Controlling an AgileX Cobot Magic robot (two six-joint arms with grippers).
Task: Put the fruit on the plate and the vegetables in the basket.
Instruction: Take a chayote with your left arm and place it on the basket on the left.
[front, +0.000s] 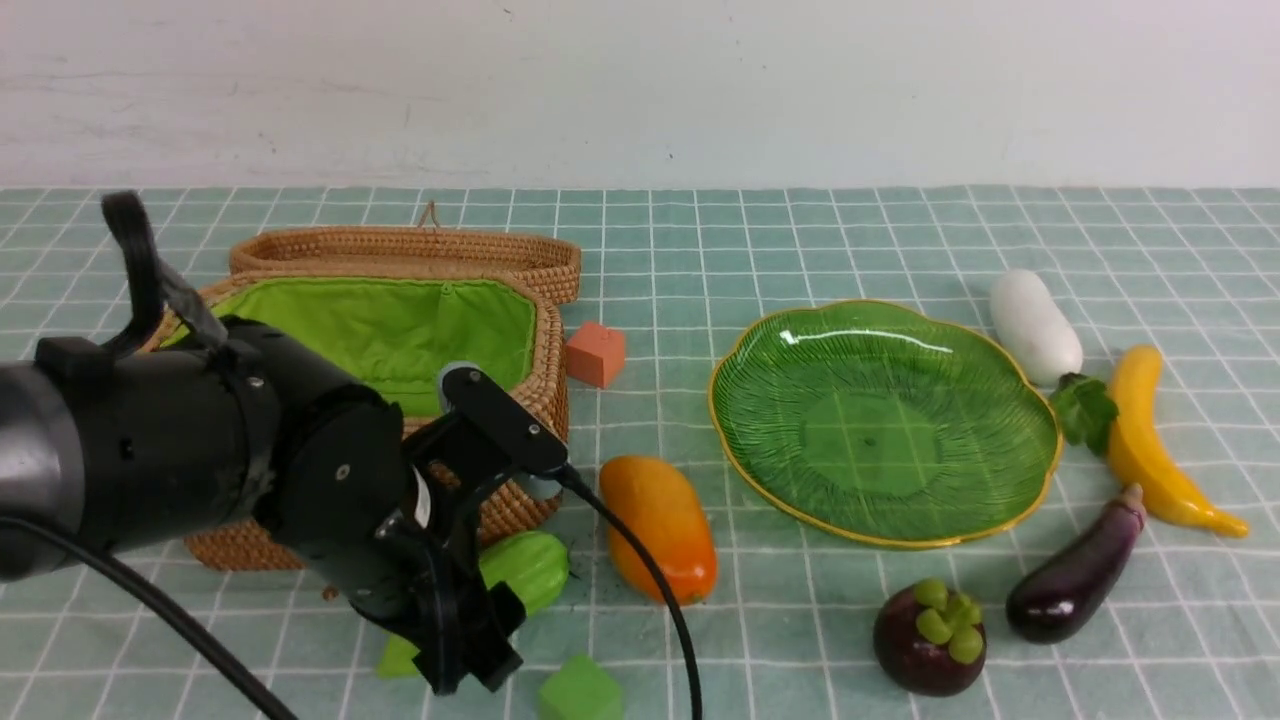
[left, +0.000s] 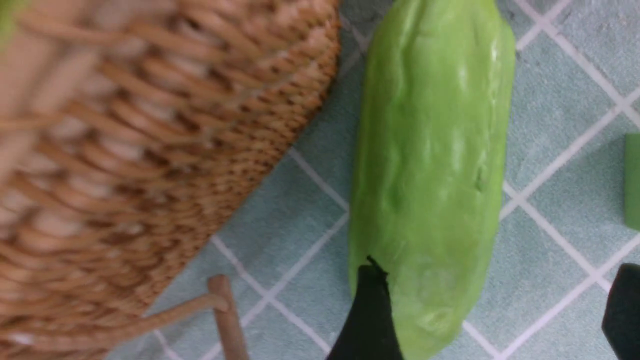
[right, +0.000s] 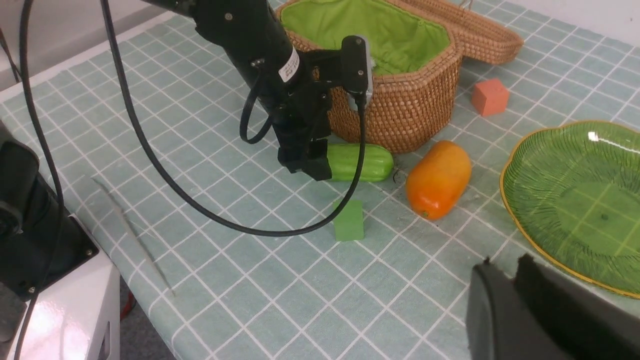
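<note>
We see the left gripper (left: 499, 275) low over the table (left: 280, 240), its jaws standing apart, gripping nothing that we can make out. The ridged gourd (left: 432, 175) lies just below it; in the left wrist view one finger covers part of the gourd's edge, and the other stands off to the side, over bare table. We cannot tell whether that finger touches the gourd. At the edge of the right wrist view we find the right gripper (right: 506, 265), dark and blurred, and it is nearly closed.

The gourd lies on the table just beside the basket (front: 555, 400). We see green cloth lining inside the basket, but the left arm hides part of the interior, so we cannot make out all that it holds. The plate (front: 870, 430) is empty. Around it on the table we see the radish (front: 1035, 325), banana (front: 1150, 450), eggplant (front: 1075, 570) and mangosteen (front: 930, 640); the mango (front: 660, 530) lies between the plate and the gourd. The red cube (front: 595, 354) sits near the basket, the green cube (front: 580, 690) near the gourd.

Our gourd is light green, long and glossy, with shallow ridges along its length and a small dark mark on its skin.
</note>
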